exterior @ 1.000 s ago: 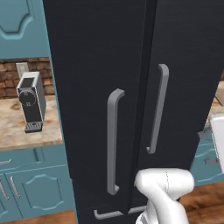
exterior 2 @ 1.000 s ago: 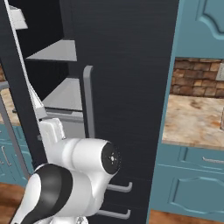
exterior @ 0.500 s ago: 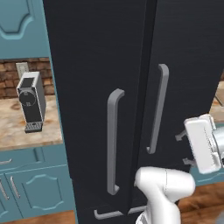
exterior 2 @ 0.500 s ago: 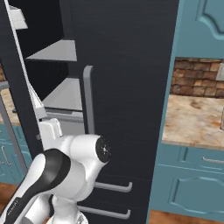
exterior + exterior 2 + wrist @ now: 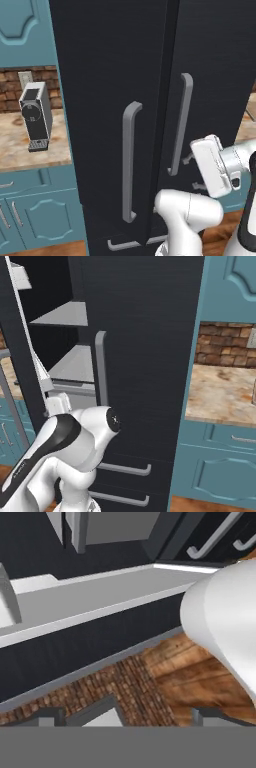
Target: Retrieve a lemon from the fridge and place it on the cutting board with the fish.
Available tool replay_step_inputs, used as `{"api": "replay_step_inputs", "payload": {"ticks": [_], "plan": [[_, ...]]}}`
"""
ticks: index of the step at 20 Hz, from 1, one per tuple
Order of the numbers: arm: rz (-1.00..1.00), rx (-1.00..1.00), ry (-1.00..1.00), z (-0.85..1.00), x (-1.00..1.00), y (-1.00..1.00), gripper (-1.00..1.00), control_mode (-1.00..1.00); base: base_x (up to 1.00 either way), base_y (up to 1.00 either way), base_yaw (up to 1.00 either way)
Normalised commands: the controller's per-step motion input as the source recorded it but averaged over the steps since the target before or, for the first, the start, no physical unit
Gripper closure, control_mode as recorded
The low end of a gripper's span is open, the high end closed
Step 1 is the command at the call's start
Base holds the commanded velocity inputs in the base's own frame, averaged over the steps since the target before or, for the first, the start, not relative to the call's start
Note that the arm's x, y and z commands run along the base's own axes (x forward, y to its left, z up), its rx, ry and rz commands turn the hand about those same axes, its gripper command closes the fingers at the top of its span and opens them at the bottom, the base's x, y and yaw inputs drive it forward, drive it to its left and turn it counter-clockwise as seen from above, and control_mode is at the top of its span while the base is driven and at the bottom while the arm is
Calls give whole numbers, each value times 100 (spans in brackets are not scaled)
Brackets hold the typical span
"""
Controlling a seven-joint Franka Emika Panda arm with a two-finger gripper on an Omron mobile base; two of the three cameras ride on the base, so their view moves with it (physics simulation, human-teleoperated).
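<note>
Fridge (image 5: pixel 150 100): tall black double-door unit, long axis vertical; it takes up the middle of the left base view and the left and centre of the right base view.
Door handles: two long grey bar handles (image 5: pixel 130 162), both running vertically, one on each door either side of the centre seam; the same two handles show in the right base view.
Drawer pulls: short grey pulls (image 5: pixel 125 470) lie horizontally on the lower fridge front, one above the other.
Door state: in the right base view the left side stands open, with grey inner shelves (image 5: pixel 62 316) stacked one above another; their far ends are cut off by the door edge.
Gripper (image 5: pixel 125 717): jaws spread wide, nothing between them; only the two grey tips show at the bottom of the hand view, blurred.
Hand (image 5: pixel 215 165): white block at the right edge of the left base view, near the right door handle, not touching it; fingers hard to make out there.
Hand view content: tilted; a grey fridge ledge (image 5: pixel 100 597) runs across, wood floor (image 5: pixel 200 677) below it.
Coffee machine (image 5: pixel 35 115): upright on the marbled countertop (image 5: pixel 20 150), left of the fridge.
Cabinets (image 5: pixel 220 466): teal, beside the fridge on both sides.
Arm: white elbow (image 5: pixel 75 441) covers the lower fridge front in the right base view.
</note>
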Motion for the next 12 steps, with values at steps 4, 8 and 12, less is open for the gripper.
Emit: {"api": "replay_step_inputs", "payload": {"ticks": [4,8,12], "plan": [[-7,1,0,-53,45,18,-100,-100,0,0,0],[-10,1,0,-44,35,25,-100,-100,0,0,0],[-7,0,0,-37,27,34,-100,-100,0,0,0]]}}
